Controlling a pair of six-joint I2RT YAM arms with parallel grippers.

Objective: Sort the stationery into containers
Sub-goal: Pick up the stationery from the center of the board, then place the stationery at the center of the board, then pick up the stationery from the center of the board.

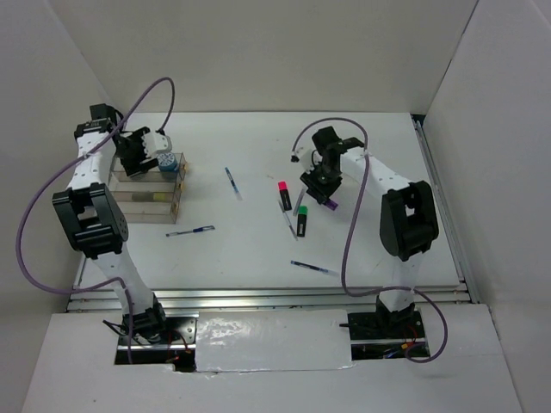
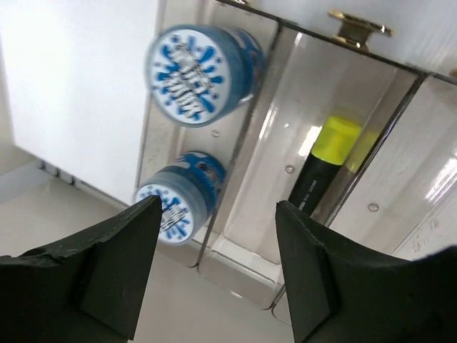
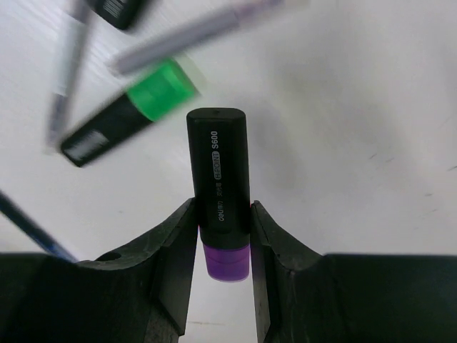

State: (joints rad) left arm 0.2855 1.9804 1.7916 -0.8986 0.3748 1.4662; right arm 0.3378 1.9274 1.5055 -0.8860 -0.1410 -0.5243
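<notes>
- Tubs [image 2: 196, 71] both in end compartment of organizer box [image 1: 142, 213] by table's [image 1: 258, 258] left edge, yellow highlighter [image 2: 325, 161] in next compartment
- left gripper [image 2: 218, 209] above box, jaws wide, holding nothing
- right gripper [image 3: 223, 206] clamped on purple highlighter [image 3: 218, 153], right of table centre, green highlighter [image 3: 132, 114] lying nearby
</notes>
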